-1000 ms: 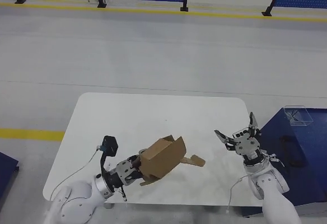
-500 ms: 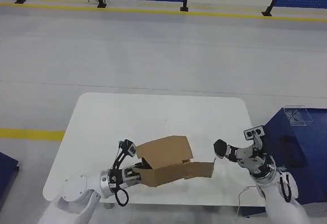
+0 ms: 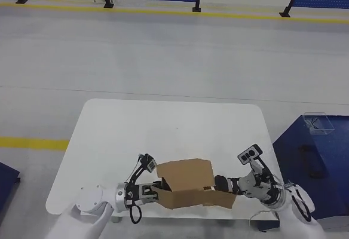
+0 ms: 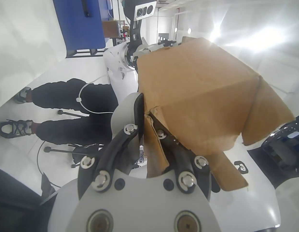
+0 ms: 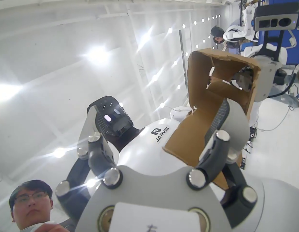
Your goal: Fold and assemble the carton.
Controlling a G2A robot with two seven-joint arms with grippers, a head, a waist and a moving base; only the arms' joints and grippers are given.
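Carton (image 3: pixel 186 179): by the near edge of your bench (image 3: pixel 132 131), between your two tools | left tool (image 4: pixel 145 112): pinching a carton flap | right tool (image 5: pixel 166 114): spread wide, one finger against a flap

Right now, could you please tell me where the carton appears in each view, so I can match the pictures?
Top view: carton at the table's near edge, between both claws.
Left wrist view: centre, a flap pinched in the left claw.
Right wrist view: just past the right claw, open end toward the camera.
Shared landmark: the right claw, at the carton's end opposite the left claw.
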